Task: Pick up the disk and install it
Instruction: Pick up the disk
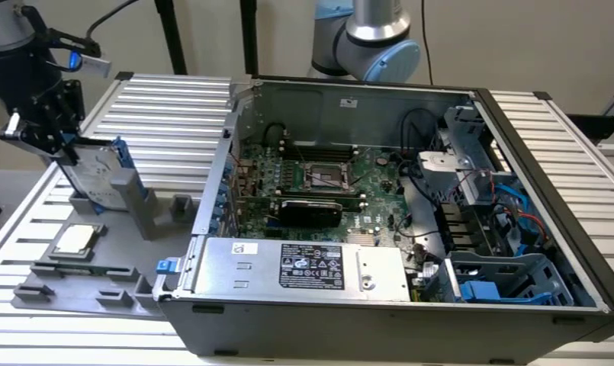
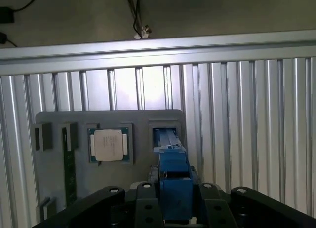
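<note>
- Gripper (image 1: 60, 146) clamped on the disk (image 1: 91, 174), low over the tray (image 1: 42, 288).
- Disk upright, blue carrier edge pinched between the fingers (image 2: 148, 210), lower end down at the tray's slot (image 2: 165, 133). Clear of the slot or not, cannot tell.
- Any tilt with that lower end so near the slot could jam it on the walls or drag the tray along.
- Narrow hold on a thin plastic edge, so a quick swing could pivot the disk or let it slip free.
- A drop here would land on the tray, with the chip (image 2: 109, 145) just beside the slot.
- Case (image 1: 388, 332) right beside the tray, wall raised, so a low carry could clip the rim.
</note>
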{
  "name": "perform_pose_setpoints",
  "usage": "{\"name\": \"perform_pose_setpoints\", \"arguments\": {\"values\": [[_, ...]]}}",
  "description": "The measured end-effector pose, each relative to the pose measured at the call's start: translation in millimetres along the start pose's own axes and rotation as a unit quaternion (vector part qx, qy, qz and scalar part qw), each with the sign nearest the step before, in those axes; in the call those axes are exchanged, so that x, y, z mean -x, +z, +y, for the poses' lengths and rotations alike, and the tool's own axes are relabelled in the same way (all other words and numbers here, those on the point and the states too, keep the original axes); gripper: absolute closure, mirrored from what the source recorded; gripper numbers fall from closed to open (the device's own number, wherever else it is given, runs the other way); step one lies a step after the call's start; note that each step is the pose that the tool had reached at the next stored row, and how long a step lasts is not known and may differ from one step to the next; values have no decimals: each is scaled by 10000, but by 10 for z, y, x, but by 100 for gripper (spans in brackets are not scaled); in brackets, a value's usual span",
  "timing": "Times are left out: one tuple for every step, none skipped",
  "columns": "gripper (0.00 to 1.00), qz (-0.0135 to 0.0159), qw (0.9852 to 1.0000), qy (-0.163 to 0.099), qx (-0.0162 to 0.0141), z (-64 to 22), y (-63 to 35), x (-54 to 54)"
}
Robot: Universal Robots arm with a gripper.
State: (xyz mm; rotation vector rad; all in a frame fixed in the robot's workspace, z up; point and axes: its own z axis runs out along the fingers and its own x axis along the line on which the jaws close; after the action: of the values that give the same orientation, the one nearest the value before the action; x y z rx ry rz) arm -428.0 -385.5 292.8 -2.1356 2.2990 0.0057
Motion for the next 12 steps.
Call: {"name": "perform_pose_setpoints", "arguments": {"values": [[100, 1, 10000, 0, 1, 0, -23, 2], [100, 1, 10000, 0, 2, 0, -49, 3], [100, 1, 10000, 0, 1, 0, -87, 3], [100, 1, 10000, 0, 1, 0, -127, 4], [100, 1, 10000, 0, 2, 0, -172, 5], [100, 2, 10000, 0, 2, 1, -217, 5], [100, 1, 10000, 0, 1, 1, -264, 6], [100, 2, 10000, -1, 1, 1, -306, 6], [100, 1, 10000, -1, 1, 1, -353, 7], [100, 1, 10000, -1, 1, 0, -399, 7], [100, 2, 10000, -1, 2, 0, -446, 8], [100, 1, 10000, -1, 1, -1, -491, 8]]}}
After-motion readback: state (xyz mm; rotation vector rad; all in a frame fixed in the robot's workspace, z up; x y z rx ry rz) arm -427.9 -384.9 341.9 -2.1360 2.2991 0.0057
